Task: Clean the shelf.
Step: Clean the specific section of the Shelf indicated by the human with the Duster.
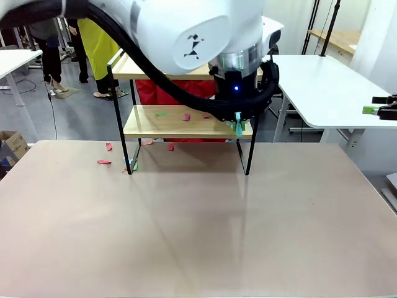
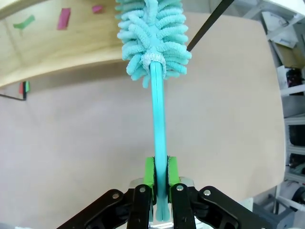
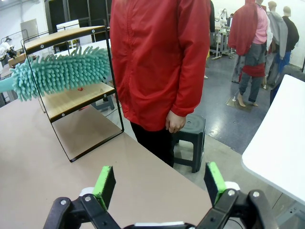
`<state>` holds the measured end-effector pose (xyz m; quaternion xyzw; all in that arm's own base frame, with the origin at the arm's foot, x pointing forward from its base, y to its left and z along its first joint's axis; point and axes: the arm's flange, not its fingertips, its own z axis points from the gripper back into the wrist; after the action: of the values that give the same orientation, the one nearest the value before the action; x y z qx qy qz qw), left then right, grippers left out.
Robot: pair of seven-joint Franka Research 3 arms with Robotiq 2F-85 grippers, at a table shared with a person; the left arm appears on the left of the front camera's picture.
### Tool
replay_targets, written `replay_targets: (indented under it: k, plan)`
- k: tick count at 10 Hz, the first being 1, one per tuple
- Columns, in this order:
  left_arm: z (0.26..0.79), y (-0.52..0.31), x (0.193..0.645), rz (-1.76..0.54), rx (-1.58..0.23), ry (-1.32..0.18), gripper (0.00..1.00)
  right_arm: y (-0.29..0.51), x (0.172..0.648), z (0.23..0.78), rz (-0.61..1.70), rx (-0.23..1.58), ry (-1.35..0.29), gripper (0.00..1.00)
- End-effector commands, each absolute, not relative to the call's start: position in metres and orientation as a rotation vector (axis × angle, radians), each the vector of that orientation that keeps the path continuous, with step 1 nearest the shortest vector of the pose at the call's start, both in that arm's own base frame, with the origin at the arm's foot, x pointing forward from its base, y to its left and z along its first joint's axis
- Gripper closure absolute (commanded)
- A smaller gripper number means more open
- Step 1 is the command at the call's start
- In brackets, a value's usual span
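The shelf (image 1: 149, 126) stands midway along the bench's (image 1: 198, 236) far edge, paper scraps (image 1: 186, 117) on its lower board. The left tool (image 2: 161, 179), clenched on a teal duster (image 2: 152, 28), has the head at that board's right front corner — the scraps lie leftward along it. The right tool (image 3: 159, 183) is released, well apart. No legible writing.

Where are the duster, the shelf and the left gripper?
duster (image 2: 152, 36), left wrist view, fluffy teal head.
shelf (image 1: 180, 127), front view, bare front of lower board.
left gripper (image 2: 161, 172), left wrist view, midway between green pads.
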<state>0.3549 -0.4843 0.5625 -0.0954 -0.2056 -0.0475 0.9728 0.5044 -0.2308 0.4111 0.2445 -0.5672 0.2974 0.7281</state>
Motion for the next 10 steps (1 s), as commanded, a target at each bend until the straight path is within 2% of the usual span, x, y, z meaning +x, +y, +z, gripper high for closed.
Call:
replay_targets:
  k: [1, 10]
  plan:
    - [0.559, -0.501, 0.354, -0.033, -0.206, -0.405, 0.87, -0.227, 0.505, 0.415, 0.64, 0.526, -1.236, 0.0]
    - [0.517, -0.509, 0.355, -0.06, -0.204, -0.301, 0.87, -0.227, 0.505, 0.415, 0.64, 0.526, -1.236, 0.0]
